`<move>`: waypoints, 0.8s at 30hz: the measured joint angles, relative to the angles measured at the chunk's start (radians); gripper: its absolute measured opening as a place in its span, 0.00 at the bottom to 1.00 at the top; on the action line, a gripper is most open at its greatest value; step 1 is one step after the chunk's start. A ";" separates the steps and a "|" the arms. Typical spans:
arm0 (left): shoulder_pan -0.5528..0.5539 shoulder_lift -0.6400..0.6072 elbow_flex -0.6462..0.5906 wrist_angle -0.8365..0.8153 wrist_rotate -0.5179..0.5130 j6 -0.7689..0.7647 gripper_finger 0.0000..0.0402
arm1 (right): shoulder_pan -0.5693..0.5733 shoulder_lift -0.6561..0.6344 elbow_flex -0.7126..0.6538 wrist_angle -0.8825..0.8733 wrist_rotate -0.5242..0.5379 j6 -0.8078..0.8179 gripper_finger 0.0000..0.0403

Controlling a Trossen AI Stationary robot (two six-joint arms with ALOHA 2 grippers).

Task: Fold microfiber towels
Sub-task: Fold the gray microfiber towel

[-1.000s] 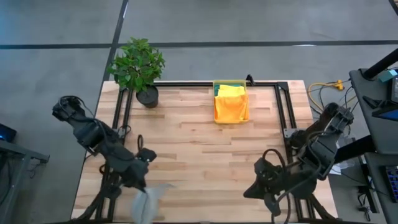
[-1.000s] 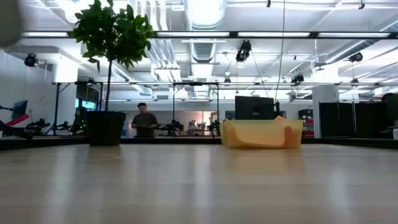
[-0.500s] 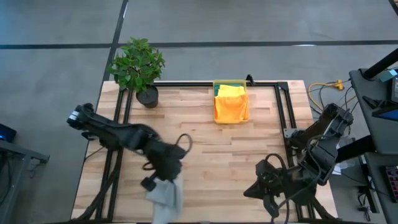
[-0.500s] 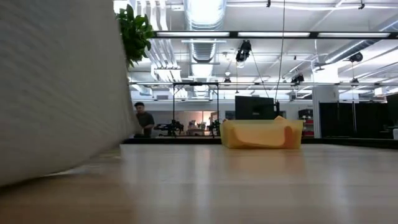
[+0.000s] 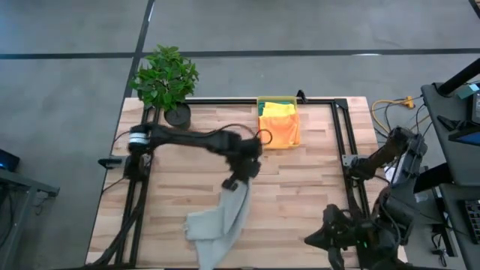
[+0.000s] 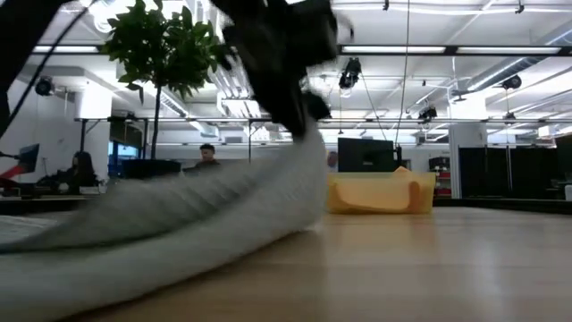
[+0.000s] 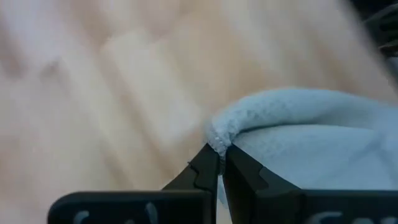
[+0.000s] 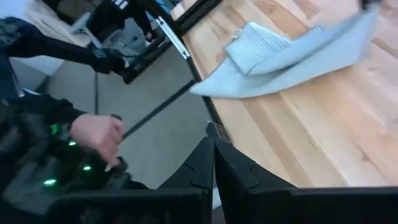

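left wrist view: left tool [image 7: 220, 163] pinches nubby grey towel [image 7: 298, 134]; right tool [image 8: 213, 163] closed, empty.

- The left arm is stretched out long and nearly straight, with its wrist bent downward.
- The left gripper [image 5: 232, 182] is seen pinched tight on a corner of the light grey towel [image 5: 221, 225], the rest of which trails behind it.
- The right gripper [image 8: 213, 152] is closed, empty, and drawn back high.

Light grey towel [image 5: 221, 221] — one corner lifted, rest trailing on wood — yellow towel [image 5: 279, 126] draped over bin.
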 joint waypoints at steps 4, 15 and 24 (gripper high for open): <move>0.088 0.122 0.024 0.033 -0.020 -0.020 0.00 | 0.025 0.049 -0.002 -0.030 0.022 0.018 0.02; 0.176 0.156 0.090 0.031 -0.053 -0.256 0.10 | 0.041 0.133 -0.017 -0.175 0.015 0.098 0.02; 0.233 0.036 0.137 -0.164 -0.065 -0.396 0.48 | 0.062 0.082 -0.068 -0.253 0.051 0.107 0.02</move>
